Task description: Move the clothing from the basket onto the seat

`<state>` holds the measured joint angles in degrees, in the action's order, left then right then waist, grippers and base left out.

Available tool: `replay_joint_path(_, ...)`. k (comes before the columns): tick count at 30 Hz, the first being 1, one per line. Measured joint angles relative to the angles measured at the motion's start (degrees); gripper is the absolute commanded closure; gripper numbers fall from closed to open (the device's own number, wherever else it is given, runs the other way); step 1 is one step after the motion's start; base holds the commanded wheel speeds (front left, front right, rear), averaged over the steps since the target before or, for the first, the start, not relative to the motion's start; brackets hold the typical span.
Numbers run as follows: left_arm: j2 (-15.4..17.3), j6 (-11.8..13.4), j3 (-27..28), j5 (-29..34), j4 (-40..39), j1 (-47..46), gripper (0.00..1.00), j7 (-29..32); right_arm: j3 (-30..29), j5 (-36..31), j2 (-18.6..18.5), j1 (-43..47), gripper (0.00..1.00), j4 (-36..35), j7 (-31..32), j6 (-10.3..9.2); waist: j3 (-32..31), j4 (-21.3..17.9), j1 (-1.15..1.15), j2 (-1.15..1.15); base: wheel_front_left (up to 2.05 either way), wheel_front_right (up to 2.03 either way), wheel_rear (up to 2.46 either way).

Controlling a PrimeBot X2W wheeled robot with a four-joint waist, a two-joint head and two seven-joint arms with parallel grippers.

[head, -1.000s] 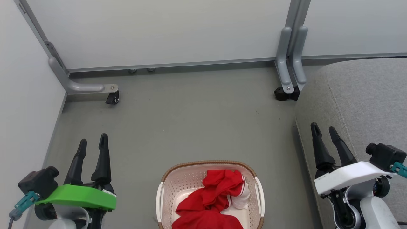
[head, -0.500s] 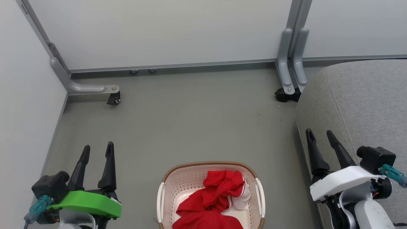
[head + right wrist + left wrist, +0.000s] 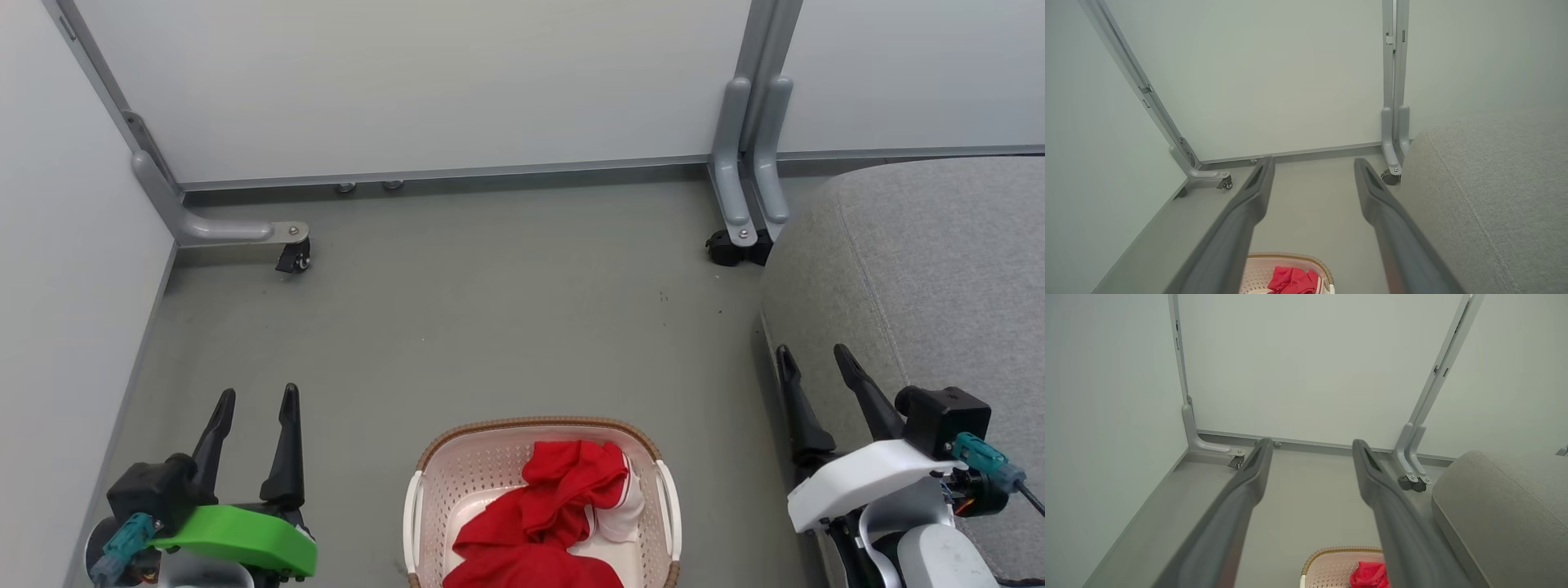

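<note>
Bright red clothing point(image 3: 547, 510) with a white panel lies bunched in the cream basket point(image 3: 457, 474) with a brown rim, on the floor at the bottom centre of the head view. The grey seat point(image 3: 939, 278) fills the right side. My left gripper point(image 3: 255, 398) hangs open left of the basket, nothing between its fingers. Open too, my right gripper point(image 3: 814, 357) hovers at the seat's left edge, right of the basket. The left wrist view catches the basket point(image 3: 1327, 565), clothing point(image 3: 1367, 575) and seat point(image 3: 1502, 506) past my left gripper point(image 3: 1310, 443); the right wrist view shows my right gripper point(image 3: 1312, 161), basket point(image 3: 1259, 269), clothing point(image 3: 1292, 281) and seat point(image 3: 1490, 192).
Pale partition panels close the far side and the left, with grey metal feet on castors at the far left point(image 3: 290, 253) and far right point(image 3: 731, 245). Grey floor point(image 3: 490, 310) stretches between the basket and the panels.
Both grippers have drawn back toward the bottom of the head view, the left one drifting slightly right and the right one slightly left. The view itself has shifted down a little. Clothing lies unmoved.
</note>
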<state>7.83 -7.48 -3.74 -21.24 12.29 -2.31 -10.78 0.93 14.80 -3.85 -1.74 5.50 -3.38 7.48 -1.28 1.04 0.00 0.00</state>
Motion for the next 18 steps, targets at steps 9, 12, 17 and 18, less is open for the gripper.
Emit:
replay_joint_path(9, -0.1, 0.0, 0.0, 3.8, 0.8, 0.3, 0.0, -1.2, 0.1, -4.0, 0.4, 0.3, 0.0, -0.1, -0.3, 0.0, -0.1, 0.0, 0.0, 0.0, 0.0, 0.0, 0.0)
replay_joint_path(12, -0.2, 0.0, 0.1, 4.9, 1.1, 0.4, 0.0, -1.5, 0.2, -5.3, 0.5, 0.5, 0.0, -0.2, -0.3, 0.0, -0.1, 0.0, 0.0, 0.0, 0.0, 0.0, 0.0)
replay_joint_path(17, -0.3, 0.0, 0.2, 7.3, 1.5, 0.5, 0.0, -2.1, 0.4, -7.2, 0.7, 0.8, 0.0, -0.3, -0.5, 0.01, -0.3, 0.0, 0.0, 0.0, 0.0, 0.0, 0.0)
replay_joint_path(18, -0.4, 0.0, 0.2, 7.6, 1.6, 0.5, 0.0, -2.3, 0.4, -7.5, 0.8, 0.9, 0.0, -0.3, -0.5, 0.01, -0.3, 0.0, 0.0, 0.0, 0.0, 0.0, 0.0)
